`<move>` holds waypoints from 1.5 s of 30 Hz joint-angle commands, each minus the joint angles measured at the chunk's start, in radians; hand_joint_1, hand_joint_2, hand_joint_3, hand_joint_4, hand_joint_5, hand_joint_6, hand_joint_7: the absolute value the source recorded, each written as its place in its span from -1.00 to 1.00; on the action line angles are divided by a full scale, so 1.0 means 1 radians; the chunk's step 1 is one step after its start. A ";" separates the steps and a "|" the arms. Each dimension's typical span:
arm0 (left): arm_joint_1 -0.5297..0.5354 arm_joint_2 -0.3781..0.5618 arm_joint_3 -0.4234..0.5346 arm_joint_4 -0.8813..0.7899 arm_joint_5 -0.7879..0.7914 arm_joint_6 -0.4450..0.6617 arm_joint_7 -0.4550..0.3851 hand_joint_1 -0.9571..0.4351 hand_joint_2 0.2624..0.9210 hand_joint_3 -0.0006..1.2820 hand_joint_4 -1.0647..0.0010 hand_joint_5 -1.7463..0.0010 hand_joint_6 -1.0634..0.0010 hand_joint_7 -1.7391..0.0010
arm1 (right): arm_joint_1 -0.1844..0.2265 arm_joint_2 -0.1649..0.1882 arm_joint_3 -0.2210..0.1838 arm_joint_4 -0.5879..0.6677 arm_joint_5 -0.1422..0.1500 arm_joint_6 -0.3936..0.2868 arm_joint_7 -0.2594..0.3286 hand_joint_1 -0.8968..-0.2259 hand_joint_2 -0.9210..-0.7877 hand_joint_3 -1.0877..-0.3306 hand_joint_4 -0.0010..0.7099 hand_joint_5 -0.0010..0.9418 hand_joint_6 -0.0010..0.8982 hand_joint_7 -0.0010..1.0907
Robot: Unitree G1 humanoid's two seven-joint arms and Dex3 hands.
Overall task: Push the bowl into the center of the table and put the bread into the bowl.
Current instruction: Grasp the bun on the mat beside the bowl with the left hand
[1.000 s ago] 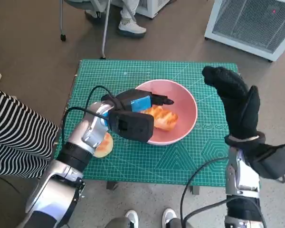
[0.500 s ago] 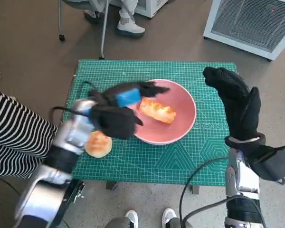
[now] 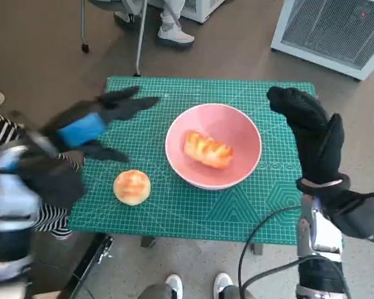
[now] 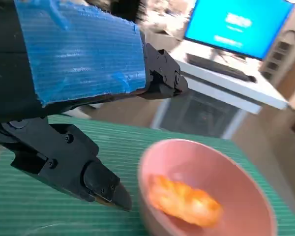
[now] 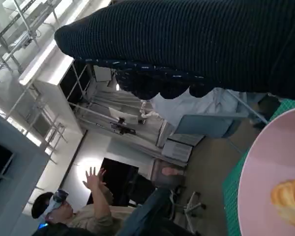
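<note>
Head view: long bread [image 3: 207,150] sits in pink bowl [image 3: 214,154] mid-table, left hand [image 3: 93,128] empty with fingers spread near the table's left edge, right hand [image 3: 308,134] raised empty, so a careless sweep could knock round bun [image 3: 131,187] off.

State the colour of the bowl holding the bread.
Pink; the bowl shows best in the head view.
</note>
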 commanded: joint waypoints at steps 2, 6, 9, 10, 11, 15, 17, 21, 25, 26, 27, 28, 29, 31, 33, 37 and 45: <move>0.100 0.059 0.049 -0.064 -0.034 -0.004 -0.032 0.12 0.36 -1.00 0.74 0.99 0.36 0.96 | 0.024 0.003 0.002 0.000 0.004 0.016 0.001 -0.75 -1.00 -0.15 -0.27 -0.99 -0.93 0.08; 0.151 0.073 0.066 -0.073 -0.051 -0.032 -0.042 0.12 0.35 -1.00 0.72 0.99 0.32 0.96 | 0.022 0.003 0.002 0.001 0.005 0.016 0.002 -0.73 -1.00 -0.16 -0.27 -0.99 -0.92 0.07; 0.189 0.074 0.065 -0.087 -0.058 -0.028 -0.047 0.13 0.35 -1.00 0.70 0.99 0.30 0.95 | 0.017 0.004 0.002 0.011 0.005 0.011 0.003 -0.72 -1.00 -0.16 -0.27 -0.99 -0.92 0.07; 0.197 0.073 0.063 -0.090 -0.060 -0.026 -0.049 0.13 0.35 -1.00 0.70 0.99 0.30 0.95 | 0.017 0.005 0.003 0.012 0.004 0.010 0.004 -0.72 -1.00 -0.16 -0.27 -0.99 -0.92 0.07; 0.206 0.071 0.059 -0.090 -0.058 -0.025 -0.050 0.13 0.36 -1.00 0.69 0.99 0.29 0.95 | 0.016 0.005 0.003 0.014 0.003 0.009 0.004 -0.72 -1.00 -0.16 -0.27 -0.99 -0.92 0.07; 0.236 0.072 0.038 -0.099 -0.032 -0.008 -0.055 0.15 0.37 -0.99 0.68 0.99 0.29 0.96 | 0.013 0.007 0.005 0.023 0.002 0.006 0.005 -0.70 -1.00 -0.16 -0.28 -0.99 -0.93 0.07; 0.245 0.071 0.023 -0.106 -0.009 0.006 -0.052 0.16 0.38 -0.99 0.68 0.99 0.29 0.97 | 0.011 0.008 0.005 0.027 0.003 0.005 0.007 -0.70 -1.00 -0.16 -0.28 -0.99 -0.93 0.07; 0.250 0.059 -0.022 -0.101 0.036 0.031 -0.046 0.16 0.39 -0.99 0.68 0.99 0.32 0.98 | 0.009 0.005 0.004 0.036 0.005 0.006 0.011 -0.70 -1.00 -0.17 -0.28 -0.99 -0.93 0.07; 0.236 0.031 -0.075 -0.051 0.072 0.032 -0.035 0.16 0.42 -0.99 0.69 1.00 0.34 0.99 | 0.011 0.001 0.004 0.034 0.004 0.010 0.011 -0.70 -1.00 -0.17 -0.28 -0.99 -0.94 0.07; 0.233 0.026 -0.084 -0.042 0.077 0.032 -0.033 0.16 0.42 -0.99 0.69 1.00 0.34 0.99 | 0.011 0.000 0.003 0.034 0.005 0.010 0.012 -0.70 -1.00 -0.17 -0.28 -0.99 -0.94 0.07; 0.227 0.019 -0.095 -0.025 0.082 0.026 -0.028 0.17 0.42 -0.99 0.69 1.00 0.35 0.99 | 0.011 -0.001 0.003 0.033 0.005 0.012 0.012 -0.70 -1.00 -0.17 -0.28 -0.99 -0.94 0.07; 0.220 0.009 -0.108 0.000 0.086 0.017 -0.023 0.17 0.43 -0.99 0.69 1.00 0.35 0.99 | 0.012 -0.002 0.003 0.029 0.006 0.015 0.013 -0.70 -1.00 -0.17 -0.28 -0.99 -0.94 0.07; 0.214 0.002 -0.117 0.019 0.089 0.010 -0.019 0.17 0.43 -0.98 0.69 1.00 0.35 1.00 | 0.013 -0.003 0.002 0.027 0.007 0.017 0.013 -0.70 -1.00 -0.17 -0.28 -0.99 -0.94 0.07; 0.201 -0.012 -0.134 0.064 0.096 -0.009 -0.010 0.16 0.45 -0.98 0.69 1.00 0.36 1.00 | 0.015 -0.004 0.002 0.022 0.009 0.021 0.014 -0.70 -1.00 -0.17 -0.28 -0.99 -0.94 0.07; 0.180 -0.034 -0.157 0.138 0.109 -0.045 0.010 0.16 0.46 -0.98 0.69 1.00 0.36 1.00 | 0.018 -0.006 0.002 0.018 0.011 0.026 0.015 -0.70 -1.00 -0.17 -0.28 -0.99 -0.94 0.07; 0.149 -0.062 -0.189 0.240 0.135 -0.101 0.048 0.16 0.47 -0.98 0.66 0.99 0.35 0.99 | 0.023 -0.008 0.001 0.006 0.015 0.035 0.016 -0.70 -1.00 -0.17 -0.28 -0.99 -0.94 0.07; 0.094 -0.101 -0.249 0.423 0.222 -0.175 0.149 0.28 0.52 -0.98 0.42 0.95 0.21 0.96 | 0.035 -0.014 -0.004 -0.013 0.020 0.049 0.020 -0.70 -1.00 -0.17 -0.28 -0.99 -0.95 0.07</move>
